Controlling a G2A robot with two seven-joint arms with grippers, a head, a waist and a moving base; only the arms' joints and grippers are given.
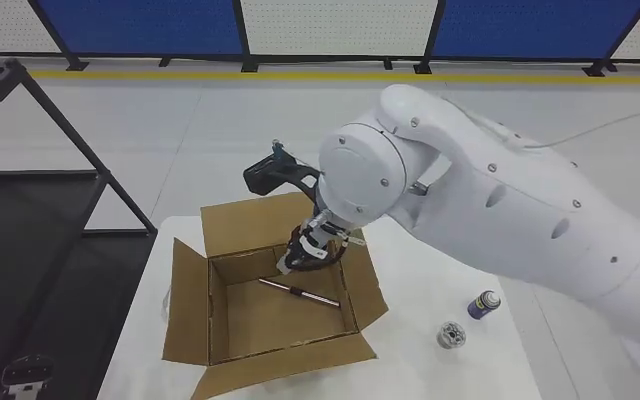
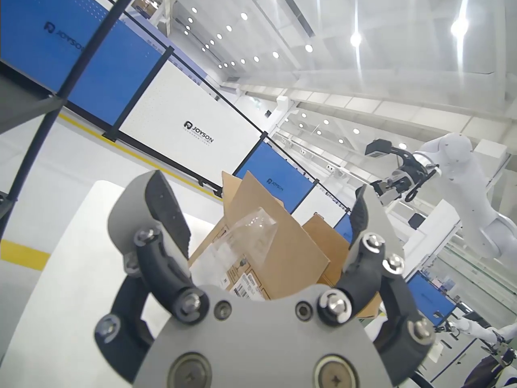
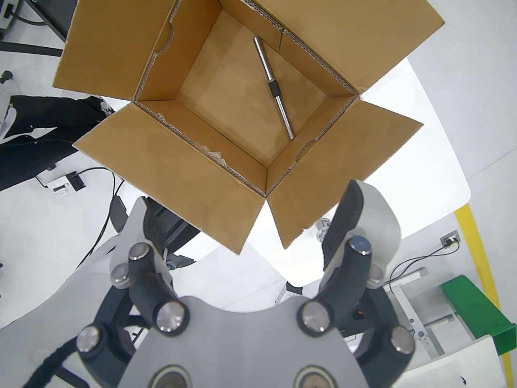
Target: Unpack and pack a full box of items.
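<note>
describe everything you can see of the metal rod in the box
The metal rod is slim, straight and shiny silver, with a short dark collar around its middle. It seems to lie flat on the floor of the open cardboard box, set diagonally, its ends close to two adjoining walls. Only the box touches it.

The white table (image 1: 415, 300) bears an open cardboard box (image 1: 232, 358), a blue-topped can (image 1: 484, 304) and a round part (image 1: 451, 334).
</note>
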